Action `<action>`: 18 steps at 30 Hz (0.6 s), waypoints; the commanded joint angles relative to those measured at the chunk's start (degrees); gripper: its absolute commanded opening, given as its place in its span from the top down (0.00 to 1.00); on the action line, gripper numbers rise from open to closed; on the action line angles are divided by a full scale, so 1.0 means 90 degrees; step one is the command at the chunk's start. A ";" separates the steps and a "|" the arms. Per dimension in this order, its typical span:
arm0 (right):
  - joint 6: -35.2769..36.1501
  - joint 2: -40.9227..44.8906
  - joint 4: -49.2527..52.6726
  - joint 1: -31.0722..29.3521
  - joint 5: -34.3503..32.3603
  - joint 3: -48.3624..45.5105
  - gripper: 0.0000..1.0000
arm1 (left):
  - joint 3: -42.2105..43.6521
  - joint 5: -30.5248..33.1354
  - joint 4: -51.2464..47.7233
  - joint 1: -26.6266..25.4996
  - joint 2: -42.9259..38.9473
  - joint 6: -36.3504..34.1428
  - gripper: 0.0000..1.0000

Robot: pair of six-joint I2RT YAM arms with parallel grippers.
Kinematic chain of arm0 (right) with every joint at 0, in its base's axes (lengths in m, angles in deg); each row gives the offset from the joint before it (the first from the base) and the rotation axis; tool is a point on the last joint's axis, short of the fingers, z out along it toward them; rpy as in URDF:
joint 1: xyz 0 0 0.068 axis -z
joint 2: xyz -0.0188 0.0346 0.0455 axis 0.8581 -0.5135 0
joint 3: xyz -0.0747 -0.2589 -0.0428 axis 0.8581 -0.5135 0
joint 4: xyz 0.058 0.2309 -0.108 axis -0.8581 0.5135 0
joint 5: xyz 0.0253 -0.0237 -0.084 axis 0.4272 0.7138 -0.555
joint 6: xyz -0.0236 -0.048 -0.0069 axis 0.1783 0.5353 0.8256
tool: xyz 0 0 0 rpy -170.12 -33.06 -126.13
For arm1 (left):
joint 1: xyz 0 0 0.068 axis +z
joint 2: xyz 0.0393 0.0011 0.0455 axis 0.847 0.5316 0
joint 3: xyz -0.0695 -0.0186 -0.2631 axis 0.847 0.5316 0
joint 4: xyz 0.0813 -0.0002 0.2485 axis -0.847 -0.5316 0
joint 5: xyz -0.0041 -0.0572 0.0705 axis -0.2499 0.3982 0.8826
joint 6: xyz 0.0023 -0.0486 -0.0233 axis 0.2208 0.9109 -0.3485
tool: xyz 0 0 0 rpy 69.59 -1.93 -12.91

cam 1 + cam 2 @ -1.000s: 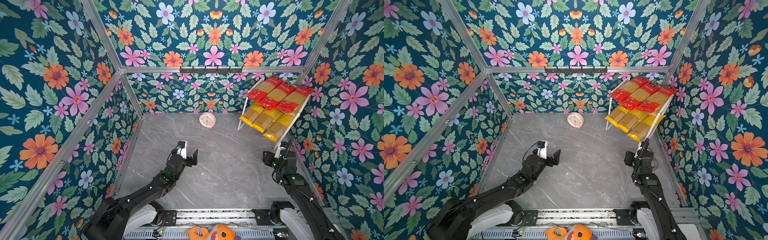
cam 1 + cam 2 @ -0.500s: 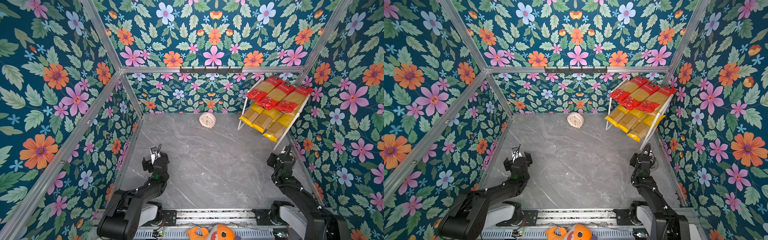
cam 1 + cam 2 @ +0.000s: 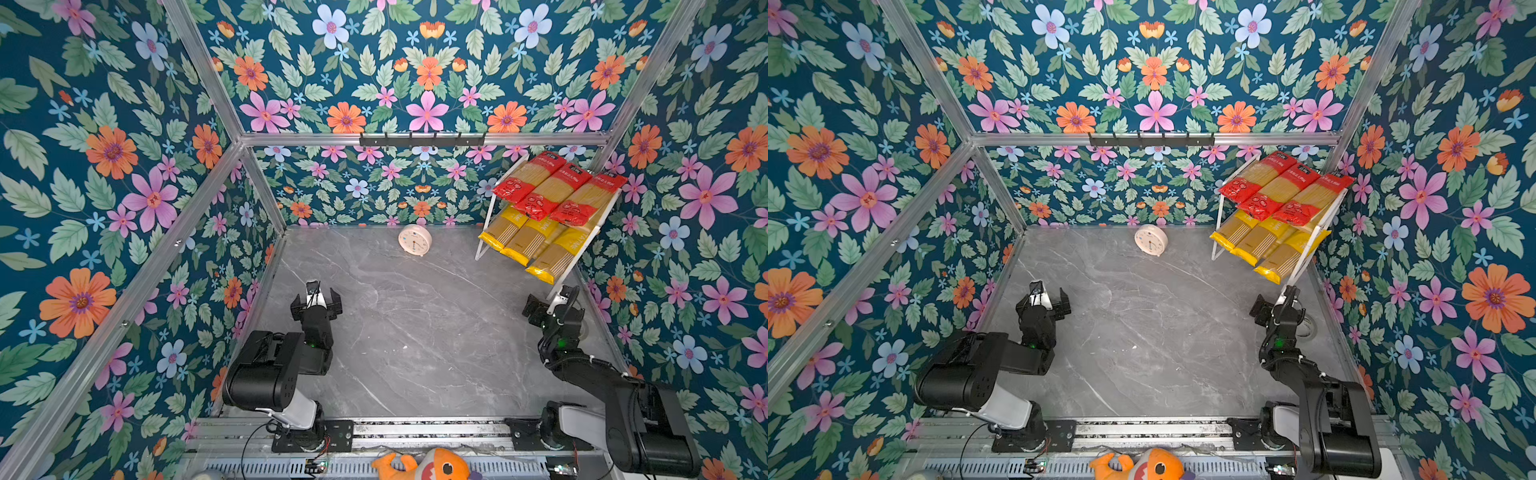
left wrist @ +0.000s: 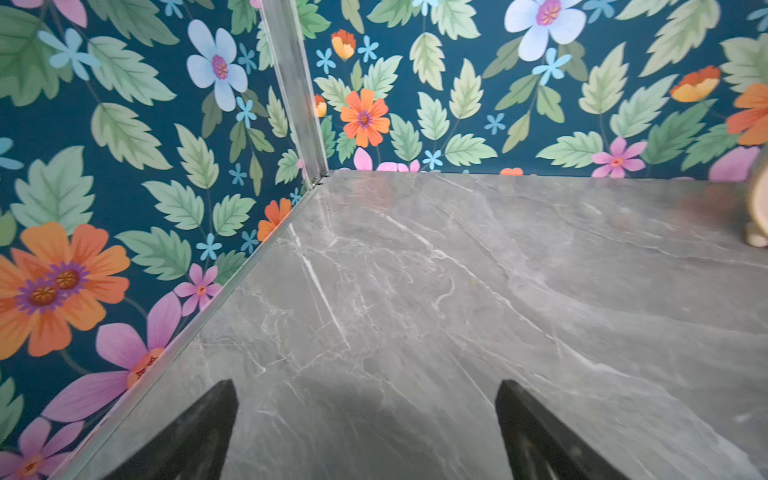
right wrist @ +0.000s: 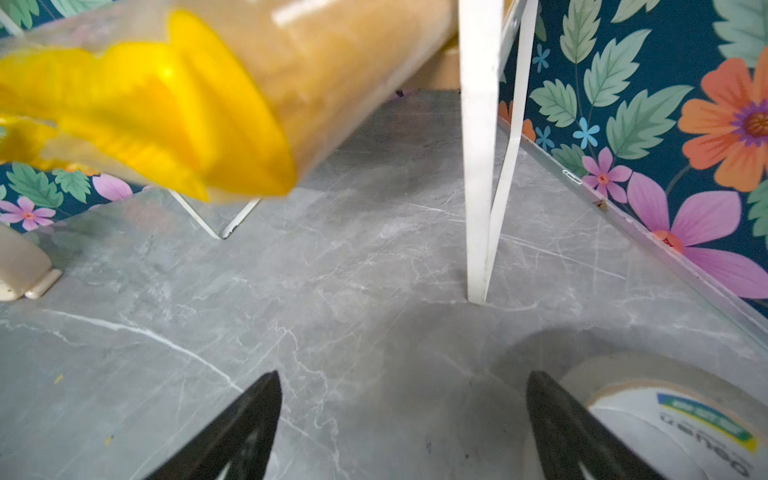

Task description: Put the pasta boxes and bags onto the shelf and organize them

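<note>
Yellow packets point(image 3: 528, 243), lettering partly reading "TIME", fill the shelf's point(image 3: 485, 232) lower tier; red packets point(image 3: 552, 191) lie above. Left gripper point(image 4: 365, 386) and right gripper point(image 5: 401, 378) gape wide, empty.

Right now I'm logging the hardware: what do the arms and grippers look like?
The left arm and right arm are black with boxy joints, white base links and a green light near the wrist. The left gripper and right gripper have black, pointed fingers.

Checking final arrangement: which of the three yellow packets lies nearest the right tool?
The yellow packet at the lower row's right end: its overhanging tip is closest to the right tool; the others lie farther left.
</note>
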 commanded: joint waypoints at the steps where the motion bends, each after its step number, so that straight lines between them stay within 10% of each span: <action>1: 0.0339 -0.0727 -0.2341 -0.0005 0.0078 -0.0322 0.03 | -0.0023 -0.0015 0.0969 0.0095 0.0456 0.0054 0.00; 18: 0.0553 -0.1192 -0.1648 -0.0264 -0.0125 0.0240 0.01 | -0.0256 -0.0414 0.0035 0.0425 0.0233 0.0452 0.00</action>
